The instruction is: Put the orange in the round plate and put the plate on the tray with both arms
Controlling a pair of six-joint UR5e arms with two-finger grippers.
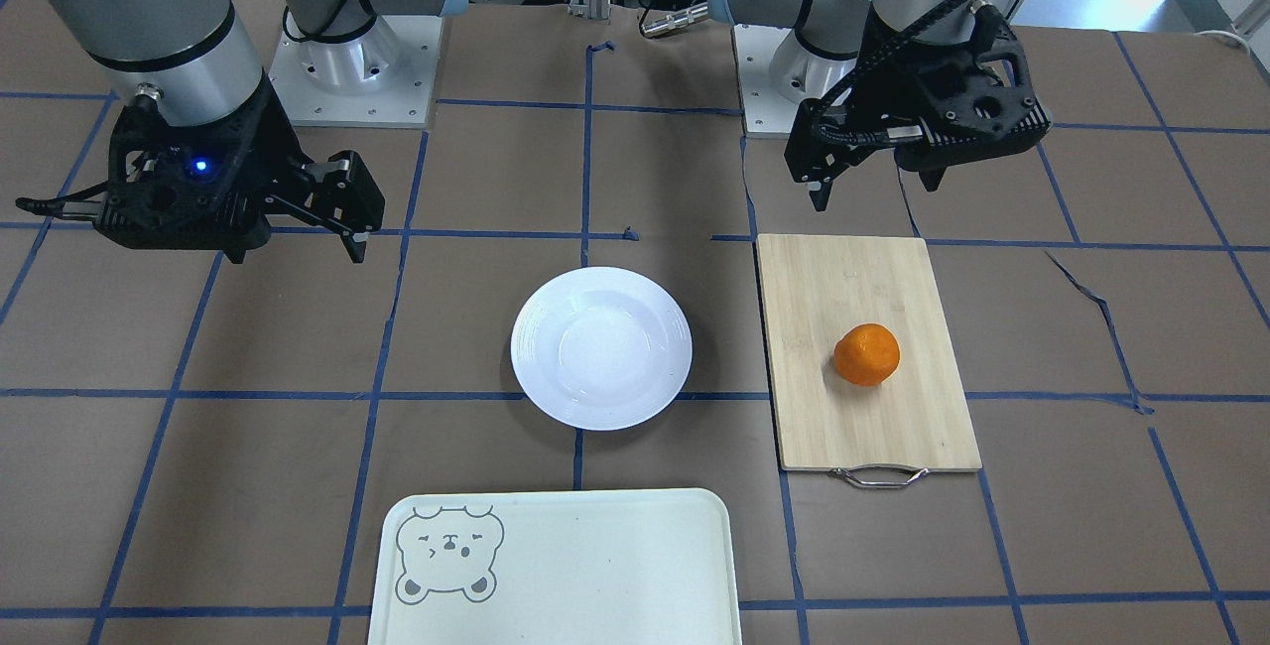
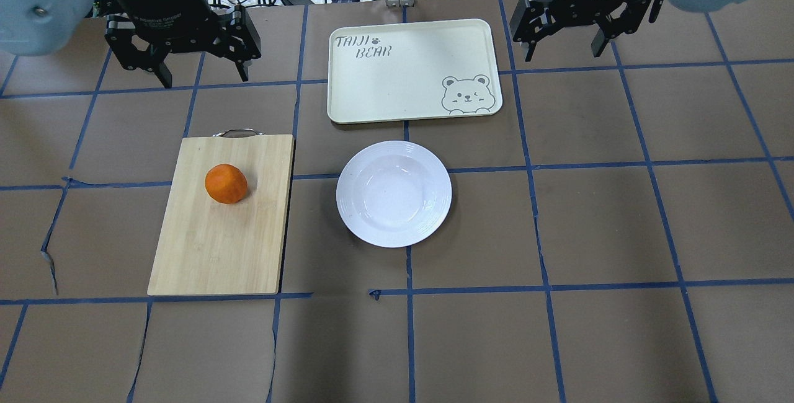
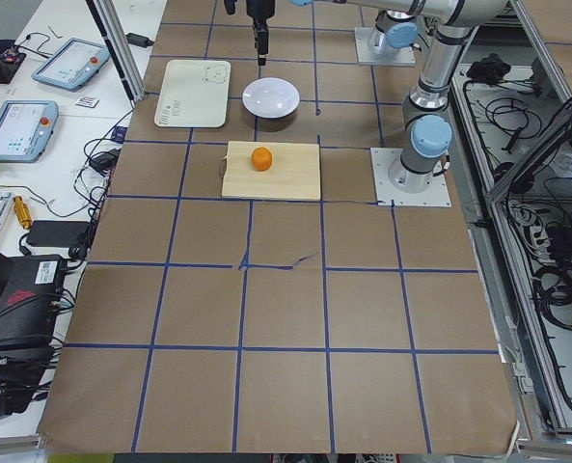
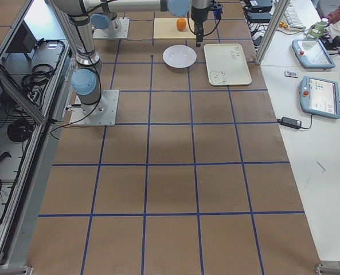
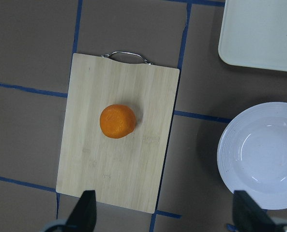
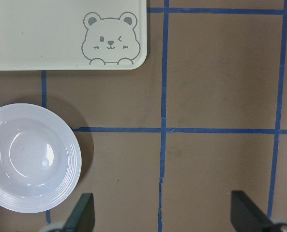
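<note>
left gripper: jaws spread wide, the gap between them open, held above the table. in the left wrist view the orange sits ahead of the fingers, inside their span, with bare cutting board on every side of it. the board's metal handle lies beyond the orange, well apart. the round plate lies ahead of the other finger, apart from the board, a strip of table between them. right gripper: jaws spread, open table ahead between its fingers; the plate lies just outside one finger. the tray lies further ahead, apart from the plate, its surface bare.
</note>
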